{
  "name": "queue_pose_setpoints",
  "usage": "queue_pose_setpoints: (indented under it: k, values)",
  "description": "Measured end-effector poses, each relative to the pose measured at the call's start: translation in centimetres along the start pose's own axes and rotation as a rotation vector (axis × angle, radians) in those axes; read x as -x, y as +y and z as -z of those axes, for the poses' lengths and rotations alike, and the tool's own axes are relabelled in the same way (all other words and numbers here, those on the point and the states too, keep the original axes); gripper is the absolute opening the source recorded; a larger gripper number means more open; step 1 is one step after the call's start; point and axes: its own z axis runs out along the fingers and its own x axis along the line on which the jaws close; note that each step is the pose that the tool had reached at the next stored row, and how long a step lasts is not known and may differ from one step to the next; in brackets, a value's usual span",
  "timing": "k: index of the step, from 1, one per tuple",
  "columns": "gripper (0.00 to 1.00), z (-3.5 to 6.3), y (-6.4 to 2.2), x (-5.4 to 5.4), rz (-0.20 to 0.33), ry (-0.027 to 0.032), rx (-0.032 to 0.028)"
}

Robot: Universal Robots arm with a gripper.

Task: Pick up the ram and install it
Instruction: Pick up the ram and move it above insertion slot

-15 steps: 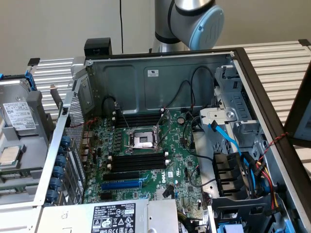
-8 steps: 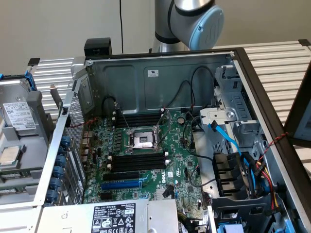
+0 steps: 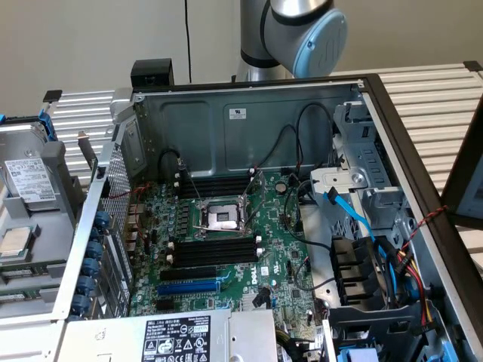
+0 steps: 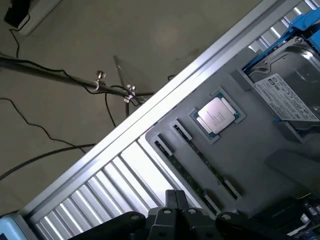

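The ram point(image 4: 186, 165) is a long narrow dark green stick set edge-up in a groove of the grey holder tray point(image 4: 260, 150), beside a second similar groove. In the wrist view my gripper point(image 4: 175, 196) hangs above the tray's near edge, just short of the stick's end. Its fingers are shut with nothing between them. The open computer case point(image 3: 249, 113) shows the green motherboard point(image 3: 279, 264) with black memory slots point(image 3: 215, 250) on both sides of the processor socket point(image 3: 221, 216).
A silver processor chip point(image 4: 217, 115) and a hard drive point(image 4: 287, 92) in a blue bracket sit on the same tray point(image 3: 60, 162). The ribbed metal table point(image 4: 125, 175) edges onto a floor with cables. Inside the case are blue and black cables point(image 3: 362, 226) and a power supply point(image 3: 181, 339).
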Motion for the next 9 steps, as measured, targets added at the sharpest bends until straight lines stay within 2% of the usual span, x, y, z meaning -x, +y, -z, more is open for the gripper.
queue_pose_setpoints:
  k: [2, 3, 4, 9]
  values:
    - [0.11, -0.02, 0.0, 0.01, 0.013, -0.0068, -0.0072]
    - [0.11, -0.07, -0.01, 0.03, 0.022, -0.0084, -0.0097]
    - [0.18, -0.15, -0.01, 0.04, 0.032, -0.0092, -0.0116]
    - [0.18, -0.55, -0.01, 0.11, 0.099, -0.0128, -0.0213]
